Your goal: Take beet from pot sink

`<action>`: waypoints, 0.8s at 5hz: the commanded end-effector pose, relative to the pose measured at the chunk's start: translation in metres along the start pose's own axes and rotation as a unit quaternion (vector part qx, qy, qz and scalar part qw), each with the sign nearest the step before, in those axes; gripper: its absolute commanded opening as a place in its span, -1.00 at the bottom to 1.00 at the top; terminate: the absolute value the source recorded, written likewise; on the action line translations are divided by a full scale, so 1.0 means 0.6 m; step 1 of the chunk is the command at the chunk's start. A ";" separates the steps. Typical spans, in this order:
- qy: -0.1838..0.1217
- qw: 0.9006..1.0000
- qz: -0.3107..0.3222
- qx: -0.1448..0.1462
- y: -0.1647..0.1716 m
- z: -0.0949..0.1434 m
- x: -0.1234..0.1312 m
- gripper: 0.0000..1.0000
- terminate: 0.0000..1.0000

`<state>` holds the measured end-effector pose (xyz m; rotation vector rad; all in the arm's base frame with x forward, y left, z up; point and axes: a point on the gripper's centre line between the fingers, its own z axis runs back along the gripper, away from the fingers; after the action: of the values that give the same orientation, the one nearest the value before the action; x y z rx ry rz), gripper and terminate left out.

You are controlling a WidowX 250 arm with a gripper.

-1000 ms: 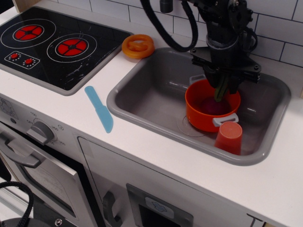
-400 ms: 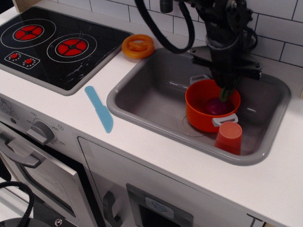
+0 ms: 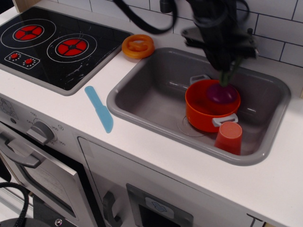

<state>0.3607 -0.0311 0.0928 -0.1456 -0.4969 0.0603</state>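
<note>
The magenta-purple beet (image 3: 220, 93) hangs just above the rim of the orange pot (image 3: 208, 113), its green stalks pinched in my gripper (image 3: 230, 67) above it. The gripper is shut on the stalks and is motion-blurred. The pot stands on the floor of the grey sink (image 3: 156, 92), right of centre, with one grey handle at the front and one at the back.
An orange-red cup (image 3: 229, 137) stands in the sink's front right corner, touching the pot. An orange ring-shaped disc (image 3: 138, 46) lies on the counter by the sink's back left corner. A blue toy knife (image 3: 99, 109) lies left of the sink. A black hob (image 3: 52, 45) is at far left.
The gripper has risen with the beet's stalks in it. The beet has come up from deep inside the pot to its rim level. The pot and cup have not moved.
</note>
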 end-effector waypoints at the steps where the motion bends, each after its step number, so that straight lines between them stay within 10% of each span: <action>1: -0.038 0.999 0.013 -0.009 0.071 0.072 0.017 -1.00 -1.00; 4: -0.012 1.000 -0.014 0.011 0.152 0.055 -0.022 -1.00 -1.00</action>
<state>0.3298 0.0585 0.0909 -0.1265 -0.4940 0.0478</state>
